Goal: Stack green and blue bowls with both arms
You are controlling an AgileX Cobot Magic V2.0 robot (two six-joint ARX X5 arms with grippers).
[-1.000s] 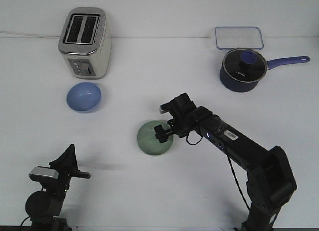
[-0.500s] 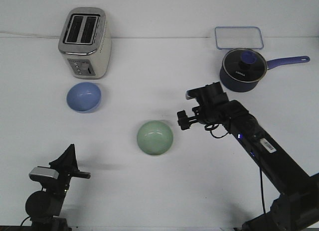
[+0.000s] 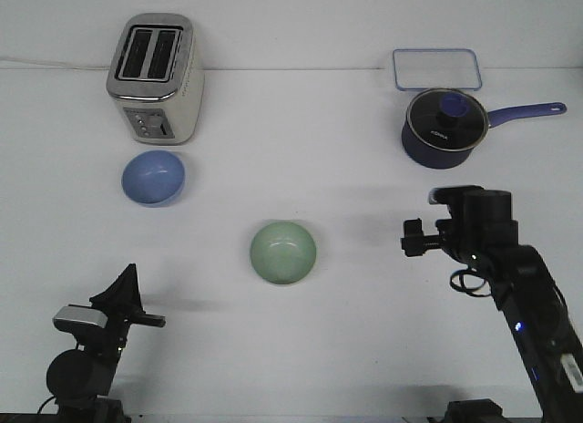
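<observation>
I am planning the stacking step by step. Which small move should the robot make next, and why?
Probably the left gripper should reach toward the blue bowl. It sits on that arm's side, beside the toaster, untouched, while the green bowl rests free at the centre and the right gripper holds nothing.

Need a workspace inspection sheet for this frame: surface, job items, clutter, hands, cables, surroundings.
Surface: white table, no spills seen.
Job's things: green bowl centre, blue bowl by the toaster; apart, upright, unstacked.
Clutter: toaster, lidded saucepan, clear container.
Hands: left hand low, near edge; right hand right of green bowl; both empty, left opening unclear, right open.
Cables: black loop on right arm.
Surroundings: white wall; nothing else seen.
</observation>
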